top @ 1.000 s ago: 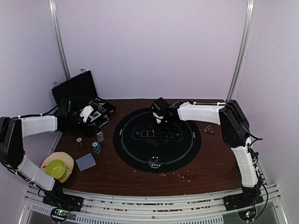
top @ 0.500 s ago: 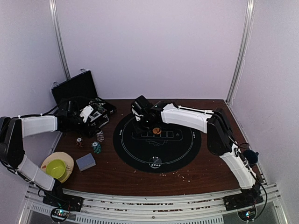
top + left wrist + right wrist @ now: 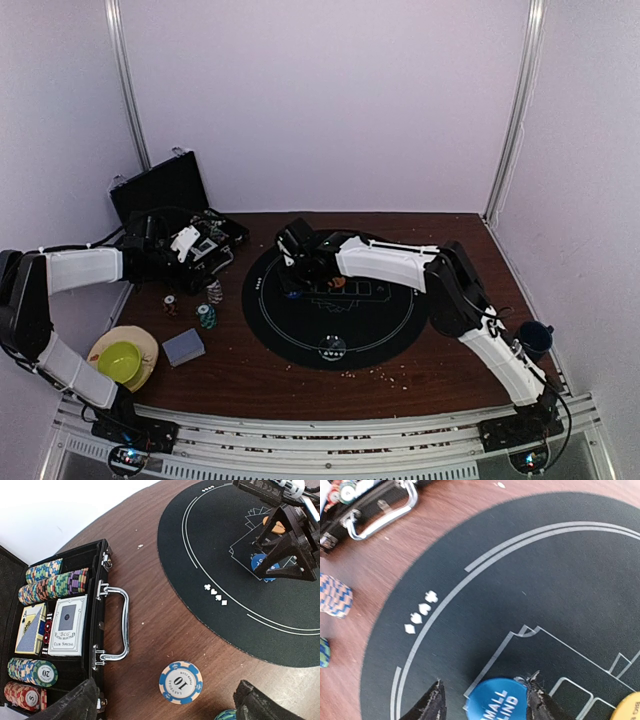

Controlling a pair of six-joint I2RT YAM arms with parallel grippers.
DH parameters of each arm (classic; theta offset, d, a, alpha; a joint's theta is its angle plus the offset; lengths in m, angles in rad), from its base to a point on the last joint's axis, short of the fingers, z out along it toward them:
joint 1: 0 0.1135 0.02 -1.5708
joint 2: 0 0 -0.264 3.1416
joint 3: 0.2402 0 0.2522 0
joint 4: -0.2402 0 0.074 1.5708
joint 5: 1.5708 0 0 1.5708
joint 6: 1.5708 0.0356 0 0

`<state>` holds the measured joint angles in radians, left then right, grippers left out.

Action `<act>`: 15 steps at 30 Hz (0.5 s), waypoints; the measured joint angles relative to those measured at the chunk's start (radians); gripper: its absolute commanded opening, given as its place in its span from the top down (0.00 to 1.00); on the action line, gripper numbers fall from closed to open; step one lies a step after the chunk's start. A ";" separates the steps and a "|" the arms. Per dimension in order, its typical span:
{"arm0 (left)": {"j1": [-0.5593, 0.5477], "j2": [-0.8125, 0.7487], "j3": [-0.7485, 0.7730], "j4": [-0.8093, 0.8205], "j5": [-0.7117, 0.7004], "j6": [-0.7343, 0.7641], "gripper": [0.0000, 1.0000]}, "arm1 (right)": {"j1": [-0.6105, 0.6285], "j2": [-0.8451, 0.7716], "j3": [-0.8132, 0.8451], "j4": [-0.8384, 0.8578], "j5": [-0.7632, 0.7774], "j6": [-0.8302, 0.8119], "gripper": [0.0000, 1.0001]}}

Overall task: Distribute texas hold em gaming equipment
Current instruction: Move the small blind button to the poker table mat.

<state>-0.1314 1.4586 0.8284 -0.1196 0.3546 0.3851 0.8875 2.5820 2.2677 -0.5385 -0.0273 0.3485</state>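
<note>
Two claws, and both have their fingers apart. The right claw [image 3: 487,679] hangs low over the black round mat [image 3: 335,325], with a finger on either side of a blue disc [image 3: 499,701] that lies flat on the mat. A strip of mat shows between the disc and one finger, and the other finger sits right at its rim, so it doesn't look like a clamp to me. Only the right wrist view lets you read the SMALL BLIND lettering on the disc. From overhead it's just a blue speck under the claw. An orange disc [image 3: 338,283] lies near it on the printed card boxes.

The left claw [image 3: 167,700] is spread wide with nothing gripped, hovering above the tabletop [image 3: 145,630] just beside the open black case [image 3: 102,570]. Its wrist view shows what the overhead one can't:
- rows of striped chips [image 3: 52,582] standing on edge in the case
- two packs of cards [image 3: 67,625] side by side in there
- a blue-and-white chip [image 3: 180,682] marked 10, on top of a stack on the wood right below the claw

Overhead fills in the rest. There are small chip stacks [image 3: 213,292] left of the mat and a grey-blue deck [image 3: 183,347] nearer the front edge. A green bowl [image 3: 120,360] sits on a tan plate [image 3: 140,338], and a dark mug [image 3: 530,338] stands far right beside the right arm.
</note>
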 measured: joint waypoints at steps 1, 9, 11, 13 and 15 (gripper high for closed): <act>0.000 0.000 0.000 0.000 0.000 0.000 0.02 | 0.002 0.000 0.000 0.013 -0.003 0.000 0.43; -0.002 0.007 0.029 -0.033 0.017 -0.008 0.02 | 0.018 -0.034 -0.060 0.057 -0.019 0.003 0.15; -0.010 0.017 0.066 -0.055 0.019 -0.014 0.02 | 0.021 -0.095 -0.146 0.052 -0.004 -0.007 0.10; -0.034 0.029 0.115 -0.075 0.013 -0.020 0.02 | 0.021 -0.190 -0.257 0.046 0.021 -0.010 0.07; -0.077 0.053 0.176 -0.094 0.000 -0.027 0.02 | 0.017 -0.290 -0.350 0.039 0.053 -0.009 0.05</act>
<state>-0.2081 1.5112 1.0042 -0.2134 0.3550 0.3584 0.9047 2.2921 1.9179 -0.4999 0.0261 0.3397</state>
